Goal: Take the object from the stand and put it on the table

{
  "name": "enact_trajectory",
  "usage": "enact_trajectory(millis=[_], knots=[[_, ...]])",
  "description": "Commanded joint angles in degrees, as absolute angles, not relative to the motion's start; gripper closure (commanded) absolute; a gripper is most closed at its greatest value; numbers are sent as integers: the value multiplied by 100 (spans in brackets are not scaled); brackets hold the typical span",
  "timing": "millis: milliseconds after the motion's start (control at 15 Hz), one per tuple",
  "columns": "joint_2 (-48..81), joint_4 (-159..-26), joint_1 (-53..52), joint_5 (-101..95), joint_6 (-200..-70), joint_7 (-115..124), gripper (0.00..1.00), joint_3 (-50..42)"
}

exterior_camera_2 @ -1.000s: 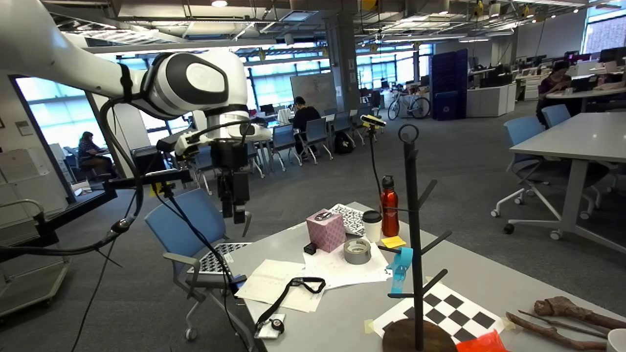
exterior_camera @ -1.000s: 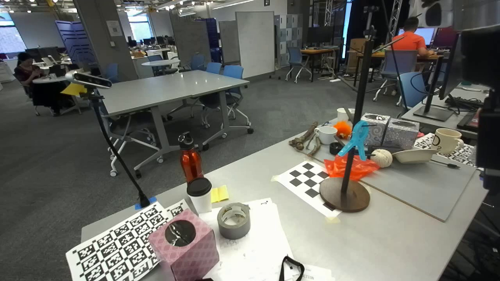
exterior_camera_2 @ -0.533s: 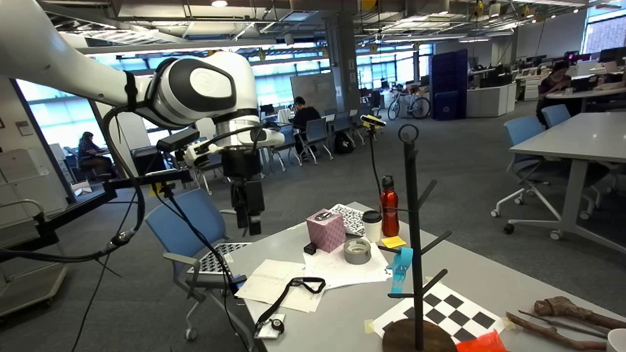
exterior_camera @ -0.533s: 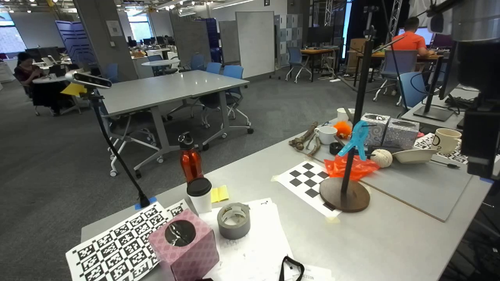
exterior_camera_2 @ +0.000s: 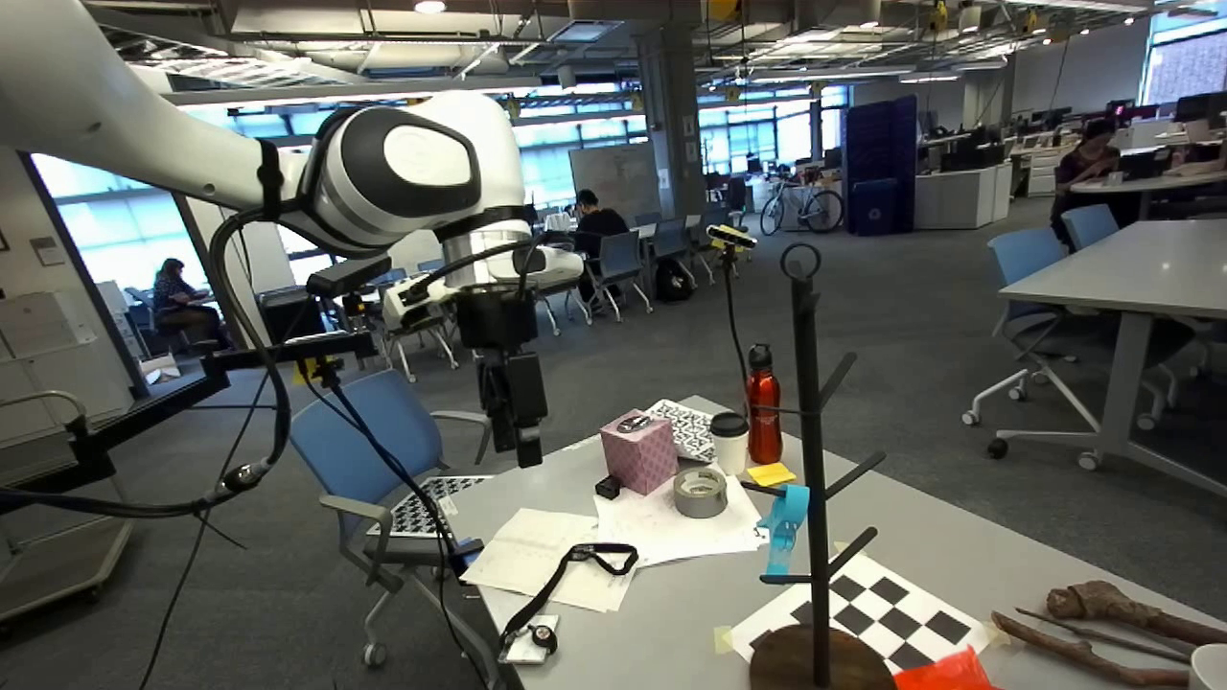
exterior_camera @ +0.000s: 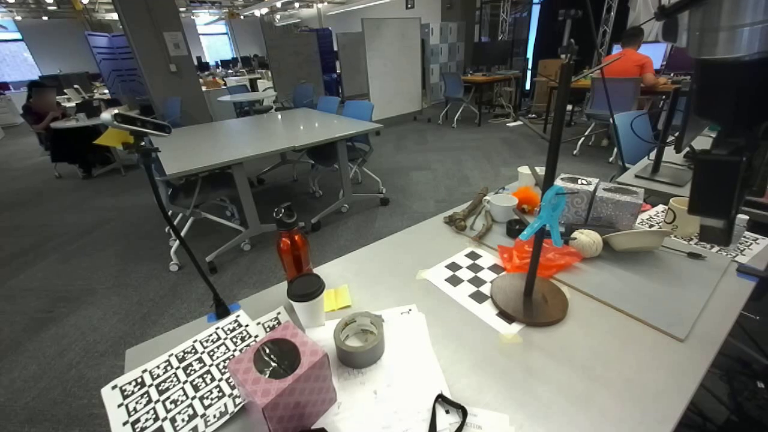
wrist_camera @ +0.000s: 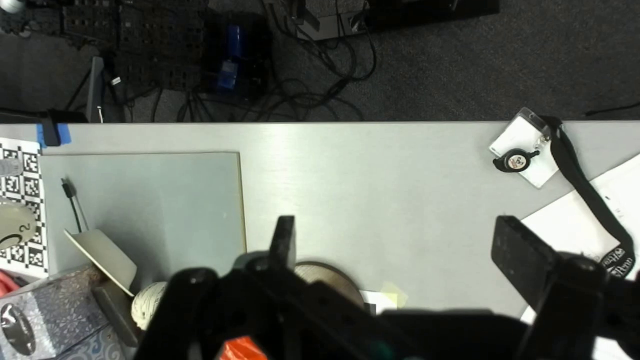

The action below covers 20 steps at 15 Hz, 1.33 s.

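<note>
The gripper (wrist_camera: 396, 221) stands at full spread: in the wrist view its two black fingers (wrist_camera: 522, 257) are wide apart, with the light-grey top of the table (wrist_camera: 380, 170) showing through the gap between them. The lower part of that view is filled by the dark body of the tool, which partly covers the round brown foot of the stand (exterior_camera_2: 813, 441). In an exterior view the white arm (exterior_camera_2: 412, 182) reaches in and carries the tool with its fingers pointing down, above the level of the tabletop and well apart from the stand's black pole. Seen from there the fingers nearly overlap, so the gap between them reads best from the wrist. In an exterior view they cross the line of sight to a cream mug (exterior_camera: 683, 216), though the wrist view has that mug far off to its left edge. The light-blue piece (exterior_camera: 551, 207) hangs on the stand, its upper end at a peg close beside the pole, its prongs splayed downward; whether its lower end touches the peg beneath, I cannot tell. Red-orange plastic (exterior_camera: 540, 257) lies by the foot of the stand, near a checker sheet (exterior_camera: 465, 276) that the foot partly covers.
</note>
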<state>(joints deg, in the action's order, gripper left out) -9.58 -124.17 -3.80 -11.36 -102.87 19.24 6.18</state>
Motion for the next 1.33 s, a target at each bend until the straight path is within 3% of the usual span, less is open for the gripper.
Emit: enact_trajectory(millis=[0, 1267], knots=[[-956, -12406, -367, -1132, -10275, 1922, 0, 632], [-150, -12749, -129, -1457, -12871, 3325, 0, 304]])
